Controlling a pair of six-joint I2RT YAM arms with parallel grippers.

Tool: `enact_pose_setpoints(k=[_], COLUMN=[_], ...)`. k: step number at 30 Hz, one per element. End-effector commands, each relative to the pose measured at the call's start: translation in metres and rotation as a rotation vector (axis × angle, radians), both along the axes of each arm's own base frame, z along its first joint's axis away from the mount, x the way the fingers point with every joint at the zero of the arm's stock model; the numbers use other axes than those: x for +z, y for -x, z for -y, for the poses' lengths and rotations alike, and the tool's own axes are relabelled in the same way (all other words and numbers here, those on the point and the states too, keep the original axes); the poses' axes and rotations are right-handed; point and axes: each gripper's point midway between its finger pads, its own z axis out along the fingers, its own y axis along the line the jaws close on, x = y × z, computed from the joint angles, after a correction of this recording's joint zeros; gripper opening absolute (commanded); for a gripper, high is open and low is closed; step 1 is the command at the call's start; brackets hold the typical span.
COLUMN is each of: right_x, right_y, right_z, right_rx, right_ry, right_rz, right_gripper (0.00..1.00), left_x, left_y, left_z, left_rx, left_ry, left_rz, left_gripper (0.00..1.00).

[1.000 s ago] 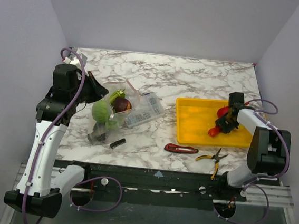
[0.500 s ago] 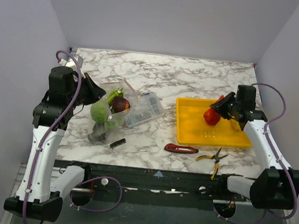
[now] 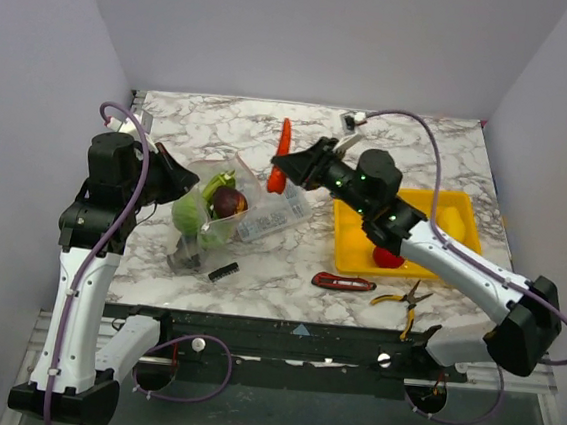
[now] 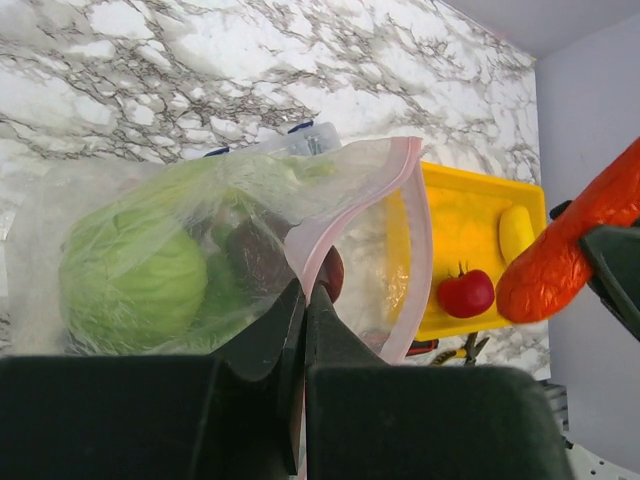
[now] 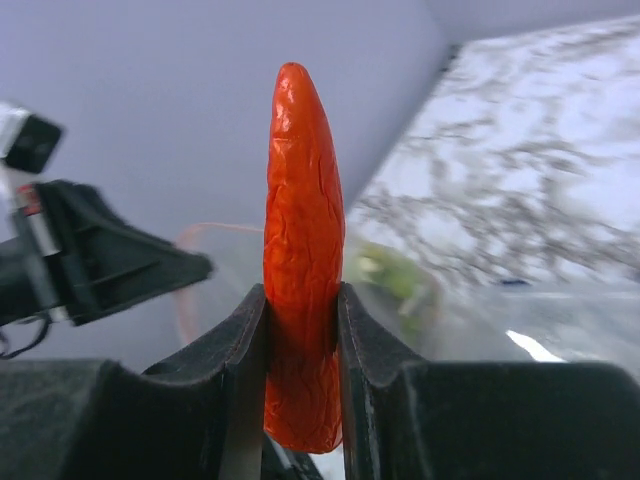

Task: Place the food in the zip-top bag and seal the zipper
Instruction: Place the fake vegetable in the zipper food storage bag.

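The zip-top bag (image 3: 212, 204) lies on the left of the table, its mouth facing right and held open. My left gripper (image 3: 176, 178) (image 4: 303, 296) is shut on the pinkish zipper (image 4: 421, 235) edge. Inside the bag are a green cabbage (image 4: 135, 285), a dark red-purple mango (image 3: 229, 201) and other green pieces. My right gripper (image 3: 288, 165) (image 5: 303, 300) is shut on an orange-red carrot (image 3: 282, 155) (image 5: 302, 230), held upright above the table just right of the bag's mouth. A red tomato (image 3: 388, 257) (image 4: 466, 294) and a yellow fruit (image 4: 516, 232) lie in the tray.
A yellow tray (image 3: 346, 241) sits at the right. A clear compartment box (image 3: 278, 208) lies against the bag's right side. A red-handled knife (image 3: 343, 282) and yellow-handled pliers (image 3: 403, 300) lie near the front edge, with a small black piece (image 3: 223, 271) front left.
My right arm has swung left from the yellow tray to beside the bag's mouth, carrying the orange-red carrot. The tomato now lies in the tray. The left arm kept its grip.
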Motion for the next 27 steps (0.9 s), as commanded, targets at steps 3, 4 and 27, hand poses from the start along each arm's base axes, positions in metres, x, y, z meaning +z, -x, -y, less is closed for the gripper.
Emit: enact_pose_setpoints(k=[3, 4, 27], right_x=[0.056, 0.055, -0.025], right_y=[0.025, 0.028, 0.041], right_z=[-0.085, -0.093, -0.139], right_rx=[-0.015, -0.027, -0.058], right_ry=[-0.087, -0.083, -0.099], right_rz=[0.249, 0.265, 0.18], right_gripper=[0.01, 0.01, 0.19], left_x=[0.005, 0.005, 0.017], left_y=[0.001, 0.001, 0.008], left_z=[0.005, 0.005, 0.006], left_rx=[-0.019, -0.017, -0.017], left_ry=[0.043, 0.045, 0.07], left_rz=[0.012, 0.015, 0.05], left_gripper=[0.0, 0.0, 0.0])
